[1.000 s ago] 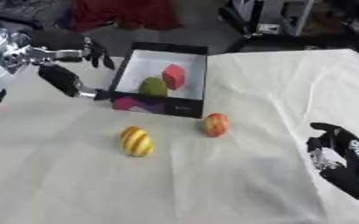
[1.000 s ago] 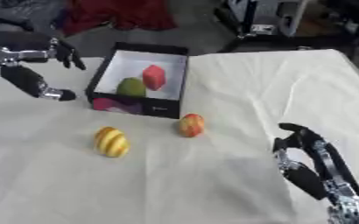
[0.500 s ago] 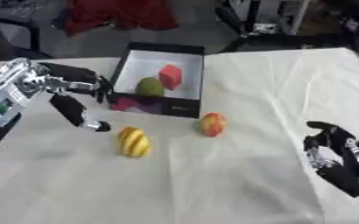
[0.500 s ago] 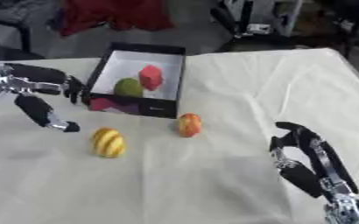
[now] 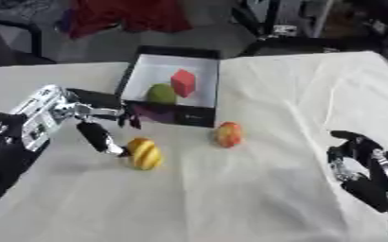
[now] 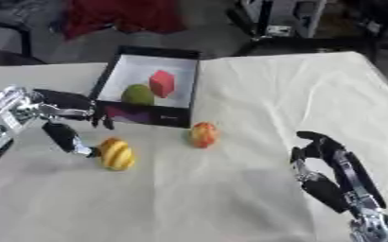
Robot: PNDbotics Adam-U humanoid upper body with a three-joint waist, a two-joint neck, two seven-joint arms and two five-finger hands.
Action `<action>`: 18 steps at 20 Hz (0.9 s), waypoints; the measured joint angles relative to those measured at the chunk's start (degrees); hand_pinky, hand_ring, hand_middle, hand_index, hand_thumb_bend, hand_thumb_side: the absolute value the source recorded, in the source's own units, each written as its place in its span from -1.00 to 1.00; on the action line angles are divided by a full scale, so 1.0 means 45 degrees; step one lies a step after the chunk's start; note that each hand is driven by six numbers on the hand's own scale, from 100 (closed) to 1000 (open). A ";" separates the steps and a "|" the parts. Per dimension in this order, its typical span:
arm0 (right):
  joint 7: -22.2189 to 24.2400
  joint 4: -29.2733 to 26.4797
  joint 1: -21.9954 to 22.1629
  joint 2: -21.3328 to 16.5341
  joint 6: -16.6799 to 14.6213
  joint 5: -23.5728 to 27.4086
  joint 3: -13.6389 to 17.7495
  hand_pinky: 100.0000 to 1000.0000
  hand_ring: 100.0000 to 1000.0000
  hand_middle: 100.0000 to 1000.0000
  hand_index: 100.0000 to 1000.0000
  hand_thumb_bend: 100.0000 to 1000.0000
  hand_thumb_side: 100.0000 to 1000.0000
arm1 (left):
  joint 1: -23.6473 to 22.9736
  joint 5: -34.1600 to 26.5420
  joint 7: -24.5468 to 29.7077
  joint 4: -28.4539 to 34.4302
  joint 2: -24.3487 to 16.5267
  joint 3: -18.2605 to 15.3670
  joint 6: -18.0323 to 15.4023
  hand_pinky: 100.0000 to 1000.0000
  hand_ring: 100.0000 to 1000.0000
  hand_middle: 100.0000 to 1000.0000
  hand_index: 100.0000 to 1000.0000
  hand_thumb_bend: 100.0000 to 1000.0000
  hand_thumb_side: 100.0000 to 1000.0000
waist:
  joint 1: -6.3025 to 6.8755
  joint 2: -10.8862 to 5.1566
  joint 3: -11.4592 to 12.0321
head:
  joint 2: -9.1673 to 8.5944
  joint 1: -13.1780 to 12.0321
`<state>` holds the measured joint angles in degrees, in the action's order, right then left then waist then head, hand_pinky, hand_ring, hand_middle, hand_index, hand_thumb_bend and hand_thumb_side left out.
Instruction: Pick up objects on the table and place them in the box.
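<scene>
With my left hand (image 5: 81, 118) spread beside the yellow-and-orange striped oval fruit (image 5: 144, 153) on the cream-clothed counter (image 5: 230, 198), I judge I'm reaching to grasp it, next closing fingers and lifting it to the black-walled box (image 5: 171, 80).

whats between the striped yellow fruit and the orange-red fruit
Only bare cloth lies between the striped yellow fruit and the orange-red fruit, seen in the left eye view.

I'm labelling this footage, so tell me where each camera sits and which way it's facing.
Left eye view: in the robot's head, looking down at the table; left hand beside the striped yellow fruit, right hand low right.
Right eye view: same head, same downward look, slightly offset.
Both share the box, the orange-red fruit and both hands.
</scene>
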<state>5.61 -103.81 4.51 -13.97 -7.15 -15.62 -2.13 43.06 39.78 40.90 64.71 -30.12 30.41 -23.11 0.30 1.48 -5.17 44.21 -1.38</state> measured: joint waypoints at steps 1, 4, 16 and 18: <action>0.0000 0.0000 -0.0002 0.0000 0.0000 0.0000 0.0000 0.46 0.25 -0.21 0.58 -1.00 -0.17 | -0.0049 0.0055 -0.0027 -0.0088 0.0048 0.0020 -0.0027 0.38 0.29 0.41 0.64 -0.42 -0.06 | 0.0000 0.0000 -0.0010 | 0.0000 0.0001; 0.0000 0.0000 -0.0005 0.0000 0.0000 0.0000 0.0000 0.46 0.25 -0.21 0.58 -1.00 -0.17 | -0.0060 0.0078 -0.0005 -0.0234 0.0099 0.0065 -0.0005 0.31 0.18 0.29 0.55 -0.55 -0.24 | 0.0000 0.0001 -0.0010 | 0.0000 0.0003; -0.0008 0.0000 -0.0043 0.0000 0.0008 0.0000 0.0002 0.46 0.25 -0.21 0.58 -1.00 -0.18 | -0.0245 -0.0178 -0.1191 0.0438 -0.0264 -0.0406 -0.0868 0.00 -0.27 -0.29 -0.02 -0.93 -0.59 | 0.0000 0.0002 -0.0004 | 0.0000 0.0097; -0.0015 0.0000 -0.0033 0.0000 0.0015 0.0000 0.0002 0.46 0.25 -0.21 0.58 -1.00 -0.17 | 0.0189 -0.0693 -0.1126 0.0992 -0.0615 -0.0598 -0.0616 0.02 -0.26 -0.28 -0.01 -0.91 -0.61 | 0.0000 0.0000 0.0015 | 0.0000 0.0098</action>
<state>5.54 -103.81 4.36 -13.97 -7.08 -15.62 -2.12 43.91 36.66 35.83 69.18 -32.89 27.72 -25.88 0.30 1.48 -5.10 44.21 -0.94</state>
